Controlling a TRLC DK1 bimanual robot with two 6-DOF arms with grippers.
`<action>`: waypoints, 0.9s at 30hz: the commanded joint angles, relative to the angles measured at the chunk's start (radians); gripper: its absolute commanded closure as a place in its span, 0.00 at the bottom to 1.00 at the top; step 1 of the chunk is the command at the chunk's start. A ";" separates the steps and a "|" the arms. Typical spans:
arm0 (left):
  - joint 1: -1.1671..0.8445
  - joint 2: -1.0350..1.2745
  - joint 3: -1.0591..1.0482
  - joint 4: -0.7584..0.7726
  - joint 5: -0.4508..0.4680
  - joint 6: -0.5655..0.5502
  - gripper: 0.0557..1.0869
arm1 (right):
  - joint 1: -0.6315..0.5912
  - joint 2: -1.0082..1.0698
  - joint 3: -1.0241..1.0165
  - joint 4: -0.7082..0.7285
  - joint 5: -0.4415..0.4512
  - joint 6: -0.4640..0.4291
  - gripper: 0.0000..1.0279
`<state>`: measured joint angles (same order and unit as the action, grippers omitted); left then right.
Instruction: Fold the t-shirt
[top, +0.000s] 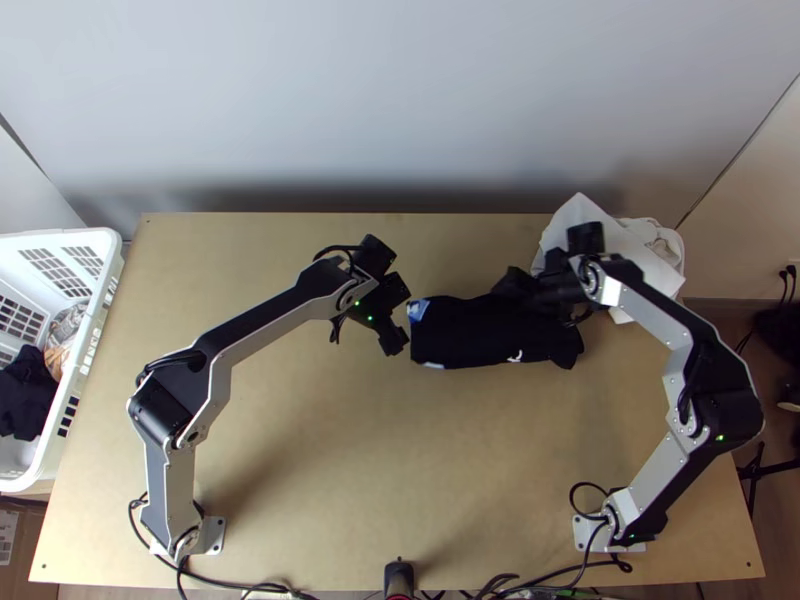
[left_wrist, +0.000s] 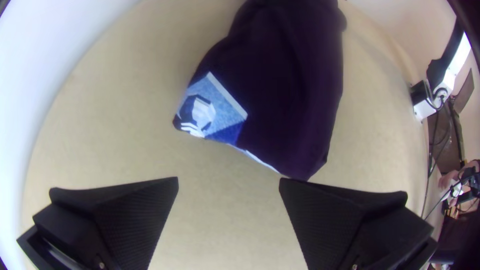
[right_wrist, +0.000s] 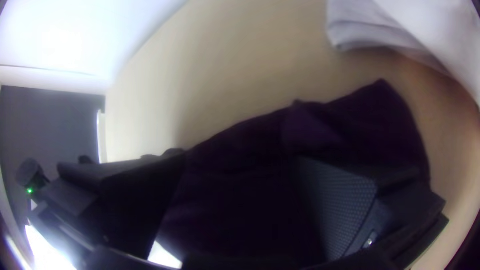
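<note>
T-shirt (top: 480, 340), dark, one: lying as a compact folded bundle on the worktop (top: 330, 460), its blue patch (left_wrist: 212, 112) facing up at the end near the left claw (left_wrist: 228, 181).
Left claw: standing released, its fingers parting just short of that end.
Right claw (right_wrist: 242, 160): hovering released over the other end, its fingers spreading above the fabric.
Hazards, as judged: a shallow left grip could be catching one layer and peeling the bundle open; right fingers pressing down could be rucking the raised flap; a wide sweep could be snagging the white cloth (right_wrist: 375, 30) lying nearby.
</note>
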<state>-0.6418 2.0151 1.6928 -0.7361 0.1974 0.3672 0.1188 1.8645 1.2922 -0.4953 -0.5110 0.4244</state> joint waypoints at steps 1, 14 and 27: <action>0.013 -0.033 -0.030 0.000 -0.001 0.006 0.05 | -0.088 0.036 -0.034 0.037 0.074 -0.078 0.05; 0.019 -0.059 -0.041 -0.002 -0.001 0.004 0.05 | -0.011 -0.315 -0.079 0.060 0.181 -0.075 0.05; 0.008 -0.070 -0.045 0.001 -0.003 -0.001 0.05 | 0.015 -0.407 -0.140 -0.026 0.197 0.030 0.05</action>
<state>-0.6292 1.9537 1.6482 -0.7353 0.1936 0.3676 0.1200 1.4929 1.1923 -0.4797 -0.3206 0.4046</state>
